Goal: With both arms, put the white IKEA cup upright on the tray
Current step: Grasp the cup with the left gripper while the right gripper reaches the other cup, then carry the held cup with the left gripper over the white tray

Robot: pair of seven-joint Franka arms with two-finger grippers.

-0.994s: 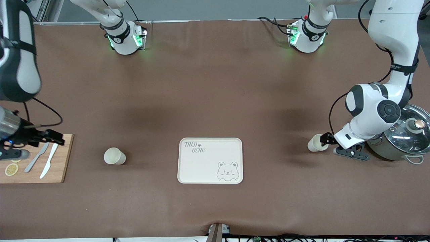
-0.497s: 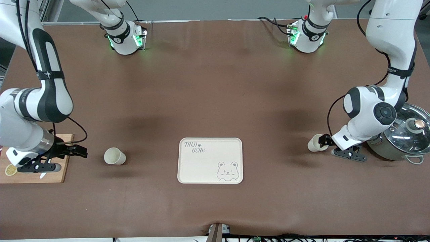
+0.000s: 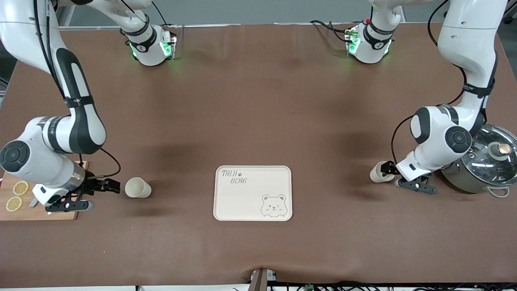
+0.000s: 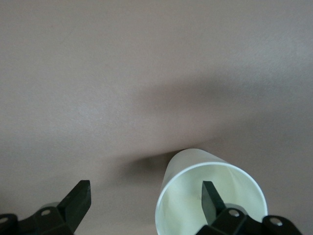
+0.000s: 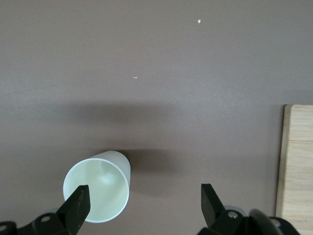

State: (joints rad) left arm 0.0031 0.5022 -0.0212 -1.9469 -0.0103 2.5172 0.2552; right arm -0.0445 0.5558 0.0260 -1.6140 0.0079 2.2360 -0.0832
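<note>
Two white cups lie on their sides on the brown table. One cup (image 3: 138, 188) lies toward the right arm's end, its mouth facing my right gripper (image 3: 114, 186), which is open well above it. In the right wrist view that cup (image 5: 98, 186) shows with one fingertip (image 5: 78, 205) in front of its rim. The other cup (image 3: 378, 172) lies toward the left arm's end. My left gripper (image 3: 386, 167) is open at its mouth; one finger (image 4: 210, 198) is still above this cup (image 4: 195, 171). The cream tray (image 3: 242, 202) with the bear drawing lies between the cups, with nothing on it.
A wooden cutting board (image 3: 16, 214) with lemon slices (image 3: 20, 188) lies under the right arm's wrist; its edge (image 5: 298, 166) shows in the right wrist view. A steel pot with a glass lid (image 3: 490, 161) stands beside the left arm's elbow.
The right arm has swung from over the cutting board toward its cup, its gripper still well above the cup. The left gripper has edged slightly closer to its cup. Both cups lie still.
</note>
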